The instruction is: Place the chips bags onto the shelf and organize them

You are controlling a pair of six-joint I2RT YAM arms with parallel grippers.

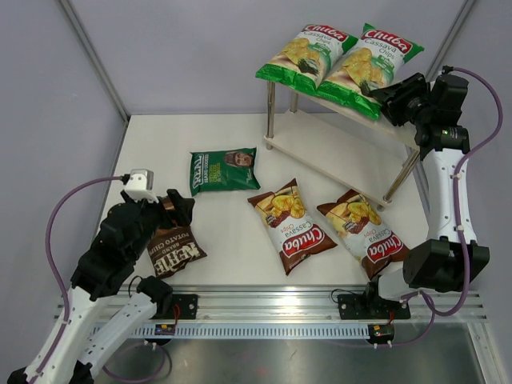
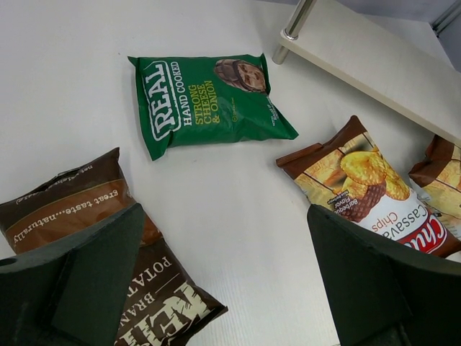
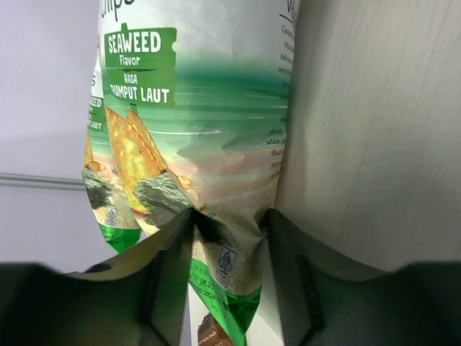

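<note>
Two green Chuba bags (image 1: 304, 52) (image 1: 370, 68) lie side by side on the top board of the shelf (image 1: 336, 152). My right gripper (image 1: 394, 100) is opening at the bottom edge of the right green bag (image 3: 209, 144), beside the cream board (image 3: 374, 130). On the table lie the dark green portrait bag (image 1: 224, 170), two brown-red Chuba bags (image 1: 292, 224) (image 1: 364, 228) and the dark brown Kettle bag (image 1: 172, 252). My left gripper (image 1: 178, 210) is open and empty high above the Kettle bag (image 2: 79, 209); its left finger overlaps that bag.
In the left wrist view the portrait bag (image 2: 209, 101) lies ahead, a brown-red bag (image 2: 374, 187) to the right, and the shelf's lower board (image 2: 367, 54) with a metal post (image 2: 292, 25) at the far right. Grey walls enclose the table.
</note>
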